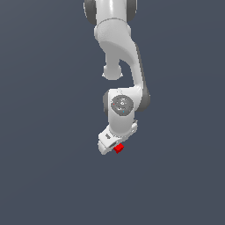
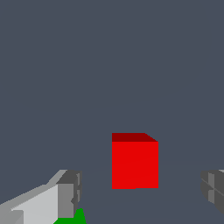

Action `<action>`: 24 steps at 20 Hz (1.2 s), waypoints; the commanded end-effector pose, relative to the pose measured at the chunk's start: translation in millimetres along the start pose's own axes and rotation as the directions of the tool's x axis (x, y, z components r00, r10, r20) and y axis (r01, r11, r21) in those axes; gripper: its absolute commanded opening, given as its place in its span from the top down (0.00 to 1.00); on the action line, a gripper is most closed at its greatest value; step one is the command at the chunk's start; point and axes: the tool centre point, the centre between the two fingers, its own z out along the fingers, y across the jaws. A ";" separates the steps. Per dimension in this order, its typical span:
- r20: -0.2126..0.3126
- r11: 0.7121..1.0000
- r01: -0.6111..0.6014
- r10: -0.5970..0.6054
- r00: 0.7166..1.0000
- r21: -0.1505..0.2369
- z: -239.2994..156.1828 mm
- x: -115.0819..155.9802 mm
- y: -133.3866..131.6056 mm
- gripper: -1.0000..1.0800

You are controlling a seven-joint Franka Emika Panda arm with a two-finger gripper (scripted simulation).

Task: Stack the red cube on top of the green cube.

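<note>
The gripper [image 2: 140, 192] is spread wide; the red cube [image 2: 134, 164] should be centred between the fingers [image 2: 65, 199] before closing.

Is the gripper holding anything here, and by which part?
Nothing is held: the red cube sits between the open gripper's fingers, touching neither.

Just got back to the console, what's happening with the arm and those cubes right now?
The gripper is down low with its fingers spread wide, and the red cube sits in the gap between them, touched by neither finger, so nothing is grasped yet. The green cube only peeks out as a sliver beside one finger in the wrist view; in the exterior view it is hidden behind the arm. The red cube is not on the green cube.
</note>
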 end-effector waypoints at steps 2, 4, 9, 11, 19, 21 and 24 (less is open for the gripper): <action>0.001 1.000 0.001 -0.001 1.000 0.000 8.1 -0.2 -0.2 0.04; 0.000 1.000 0.002 -0.002 1.000 0.000 17.1 -0.3 -0.4 0.04; 0.000 1.000 0.005 -0.005 1.000 0.000 42.4 -0.6 -1.0 0.04; 0.000 1.000 0.005 -0.005 1.000 0.000 47.5 -0.3 -0.8 0.04; 0.000 1.000 0.005 -0.005 1.000 0.000 49.0 0.7 -0.2 1.00; 0.000 1.000 0.005 -0.005 1.000 0.000 49.0 0.7 -0.2 1.00; 0.000 1.000 0.005 -0.005 1.000 0.000 49.0 0.7 -0.2 1.00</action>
